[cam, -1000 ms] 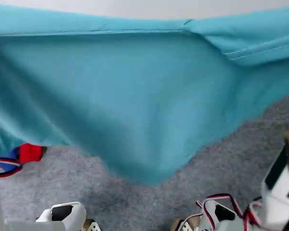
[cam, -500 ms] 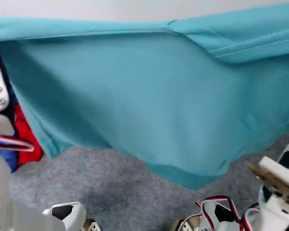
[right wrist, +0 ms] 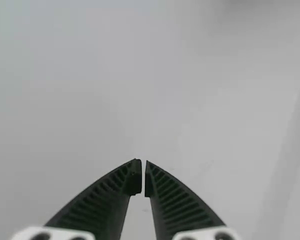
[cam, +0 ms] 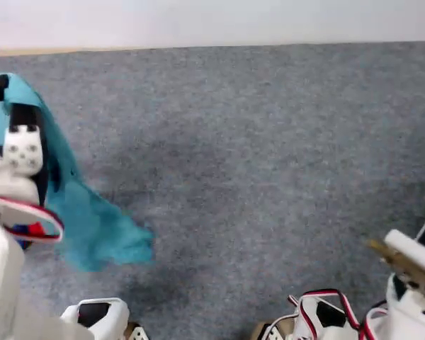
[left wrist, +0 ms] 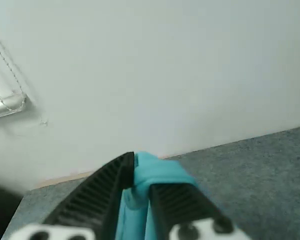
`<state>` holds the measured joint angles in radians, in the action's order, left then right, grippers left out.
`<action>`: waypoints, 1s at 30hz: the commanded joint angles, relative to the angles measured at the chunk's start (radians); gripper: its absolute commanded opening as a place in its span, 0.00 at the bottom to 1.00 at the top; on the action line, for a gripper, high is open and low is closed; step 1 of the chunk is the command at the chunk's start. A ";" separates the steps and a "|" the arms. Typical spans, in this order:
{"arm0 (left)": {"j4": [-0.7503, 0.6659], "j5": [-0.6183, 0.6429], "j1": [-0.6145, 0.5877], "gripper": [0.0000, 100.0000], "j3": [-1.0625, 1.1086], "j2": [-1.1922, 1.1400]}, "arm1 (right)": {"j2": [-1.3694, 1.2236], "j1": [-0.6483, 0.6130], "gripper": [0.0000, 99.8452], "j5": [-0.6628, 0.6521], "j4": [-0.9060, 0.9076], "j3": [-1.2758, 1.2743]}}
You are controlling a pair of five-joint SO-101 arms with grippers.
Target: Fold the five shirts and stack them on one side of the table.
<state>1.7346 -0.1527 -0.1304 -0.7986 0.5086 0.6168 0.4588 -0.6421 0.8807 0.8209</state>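
Note:
A teal shirt (cam: 92, 227) hangs in a bunch at the table's left edge, its lower end resting on the grey surface. My left arm (cam: 18, 152) stands raised over it. In the left wrist view my left gripper (left wrist: 137, 167) is shut on a fold of the teal shirt (left wrist: 157, 175), held up and facing the white wall. My right gripper (right wrist: 142, 175) is shut with nothing between its fingertips and also points at the wall. The right arm (cam: 411, 273) sits at the table's front right corner.
The grey carpeted table (cam: 269, 142) stretches wide and bare to the right of the shirt. A bit of red and blue cloth (cam: 30, 230) peeks out under the left arm. The arm bases (cam: 99, 315) stand along the front edge.
The teal shirt, stretched wide across the high view before, has dropped off the right side and now hangs bunched at the left. The left arm came into sight there.

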 commanded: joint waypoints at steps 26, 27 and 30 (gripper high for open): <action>-0.183 -0.252 -0.397 0.00 1.188 0.025 | -0.022 -0.423 0.01 -0.002 0.774 -0.532; -0.196 -0.265 -0.417 0.00 1.218 0.025 | -0.022 -0.458 0.01 -0.002 0.779 -0.595; -0.229 -0.310 -0.470 0.00 1.290 0.025 | -0.022 -0.567 0.01 0.003 0.769 -0.783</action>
<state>1.5505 -0.4196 -0.5524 0.4473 0.5255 0.5969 -0.0138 -0.6437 1.6479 0.1872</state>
